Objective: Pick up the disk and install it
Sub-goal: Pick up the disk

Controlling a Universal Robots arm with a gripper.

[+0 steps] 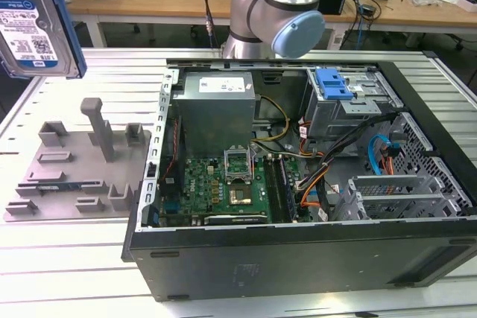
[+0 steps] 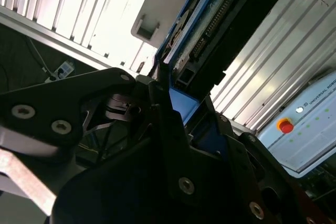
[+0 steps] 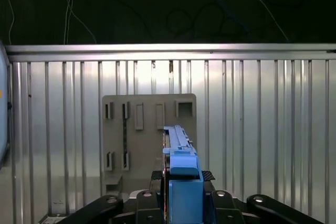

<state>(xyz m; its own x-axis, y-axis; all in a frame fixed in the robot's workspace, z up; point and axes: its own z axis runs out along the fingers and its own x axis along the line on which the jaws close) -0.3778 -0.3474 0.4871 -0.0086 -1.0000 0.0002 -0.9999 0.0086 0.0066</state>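
The disk (image 1: pixel 31 29), a silver hard drive with a white-and-blue label in a blue bracket, hangs high at the exterior view's left, above the table. In the first wrist view the disk (image 3: pixel 181 169) stands edge-on, and my gripper (image 3: pixel 182 182) is shut on it, black fingers (image 3: pixel 157 176) pressed to both sides of the bracket. The second wrist view shows the disk (image 2: pixel 223 27) from its underside with its connector strip, sticking out past my gripper (image 2: pixel 167 98). It is well clear of the open computer case (image 1: pixel 298 184).
A grey holder plate (image 1: pixel 78 165) with slots and a post lies on the slatted table left of the case, directly under the disk in the first wrist view (image 3: pixel 149 129). Inside the case are a grey power supply (image 1: pixel 216 106) and a blue-tabbed drive bay (image 1: pixel 333 83).
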